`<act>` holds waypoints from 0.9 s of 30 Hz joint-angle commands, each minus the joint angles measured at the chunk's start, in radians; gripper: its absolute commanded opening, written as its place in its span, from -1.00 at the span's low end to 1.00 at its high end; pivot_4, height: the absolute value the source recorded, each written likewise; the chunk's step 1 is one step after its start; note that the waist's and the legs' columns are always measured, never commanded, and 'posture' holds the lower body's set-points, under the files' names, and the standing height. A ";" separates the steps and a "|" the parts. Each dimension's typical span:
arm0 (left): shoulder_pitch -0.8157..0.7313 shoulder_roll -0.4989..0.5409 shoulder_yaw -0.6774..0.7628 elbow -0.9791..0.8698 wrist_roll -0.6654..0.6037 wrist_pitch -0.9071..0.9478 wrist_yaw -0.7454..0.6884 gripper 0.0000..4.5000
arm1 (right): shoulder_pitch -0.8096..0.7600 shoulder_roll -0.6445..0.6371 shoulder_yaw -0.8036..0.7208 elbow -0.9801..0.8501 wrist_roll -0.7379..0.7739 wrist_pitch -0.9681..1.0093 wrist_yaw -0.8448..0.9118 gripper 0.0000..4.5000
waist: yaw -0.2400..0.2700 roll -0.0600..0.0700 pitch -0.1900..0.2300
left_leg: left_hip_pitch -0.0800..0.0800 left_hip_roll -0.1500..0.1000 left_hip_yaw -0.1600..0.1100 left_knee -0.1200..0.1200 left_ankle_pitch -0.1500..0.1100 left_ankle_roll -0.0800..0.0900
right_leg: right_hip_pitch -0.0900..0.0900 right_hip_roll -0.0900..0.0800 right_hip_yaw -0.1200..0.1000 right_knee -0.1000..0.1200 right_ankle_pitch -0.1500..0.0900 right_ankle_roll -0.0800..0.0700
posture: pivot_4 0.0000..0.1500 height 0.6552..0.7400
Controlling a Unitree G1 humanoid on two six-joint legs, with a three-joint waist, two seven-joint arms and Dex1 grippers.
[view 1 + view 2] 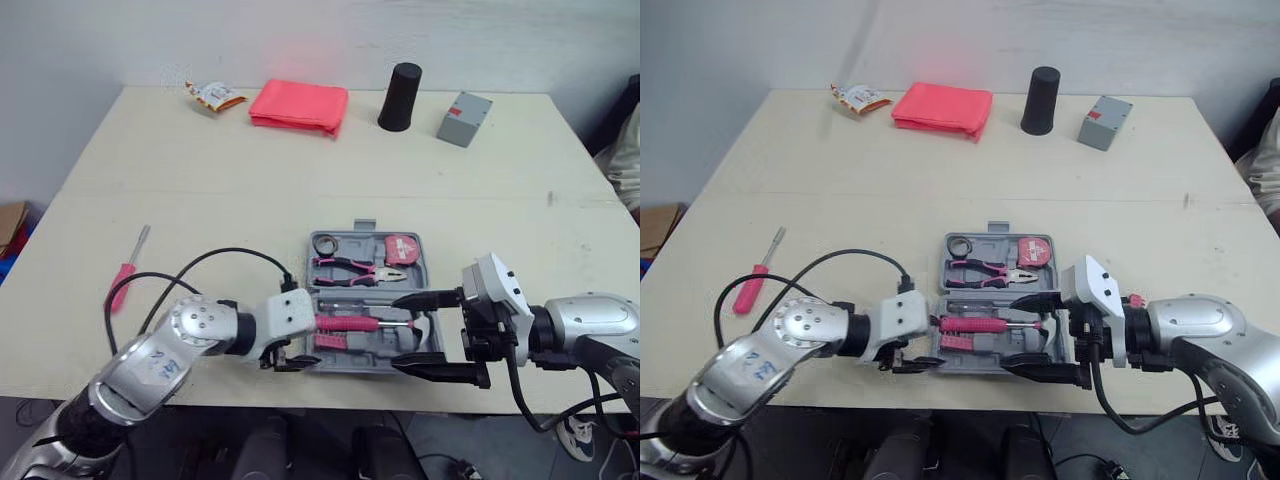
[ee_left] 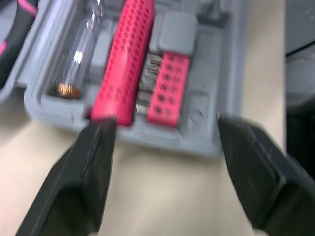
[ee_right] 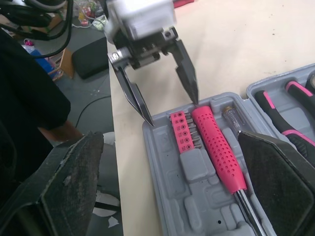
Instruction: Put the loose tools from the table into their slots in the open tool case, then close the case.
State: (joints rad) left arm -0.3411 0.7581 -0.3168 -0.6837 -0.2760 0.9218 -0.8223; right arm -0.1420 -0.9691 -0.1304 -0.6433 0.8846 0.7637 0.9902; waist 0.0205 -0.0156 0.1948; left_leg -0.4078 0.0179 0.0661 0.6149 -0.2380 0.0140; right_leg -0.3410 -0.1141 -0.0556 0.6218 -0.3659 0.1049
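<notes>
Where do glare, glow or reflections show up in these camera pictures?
Left eye view: a reddish glow on the wall just above the folded red cloth, probably light bounced off it. Left wrist view: bright white glints along the clear tool lying in the tool case. Right wrist view: a soft sheen on the pink handle.

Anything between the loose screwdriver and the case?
Yes: the left arm and its black cable are between the screwdriver and the tool case. The left gripper, open, sits at the case's end nearest the screwdriver.
</notes>
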 commanded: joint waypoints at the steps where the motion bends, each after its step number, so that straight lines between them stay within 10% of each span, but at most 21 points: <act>1: 0.022 -0.014 0.072 0.039 -0.039 -0.165 -0.053 0.46 | -0.005 0.002 -0.026 -0.012 0.010 -0.018 0.007 1.00 | 0.003 0.000 0.000 | 0.000 0.000 0.000 0.000 0.000 0.000 | 0.000 0.000 0.000 0.000 0.000 0.000 | 1.00 0.89; 10: 0.027 -0.085 0.031 0.199 -0.026 -0.380 -0.139 -0.95 | 0.007 0.010 0.019 -0.017 -0.053 -0.061 0.024 1.00 | 0.004 0.000 0.000 | 0.000 -0.001 0.000 0.001 -0.001 0.001 | 0.000 0.000 0.000 0.000 0.000 0.000 | 1.00 0.89; 27: -0.027 -0.073 -0.199 0.308 0.243 -0.208 -0.036 -0.95 | 0.054 0.030 0.002 -0.080 -0.032 -0.032 -0.025 1.00 | 0.005 -0.001 -0.005 | 0.003 -0.001 -0.001 0.001 -0.001 0.002 | 0.004 0.000 0.000 0.000 0.001 0.001 | 1.00 0.89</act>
State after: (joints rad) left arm -0.3973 0.6678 -0.4637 -0.4512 -0.1129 0.6445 -0.8920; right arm -0.0912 -0.9390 -0.1001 -0.6837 0.8251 0.7275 0.9726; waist 0.0255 -0.0165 0.1898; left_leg -0.4044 0.0173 0.0653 0.6156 -0.2388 0.0161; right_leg -0.3364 -0.1146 -0.0558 0.6221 -0.3653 0.1058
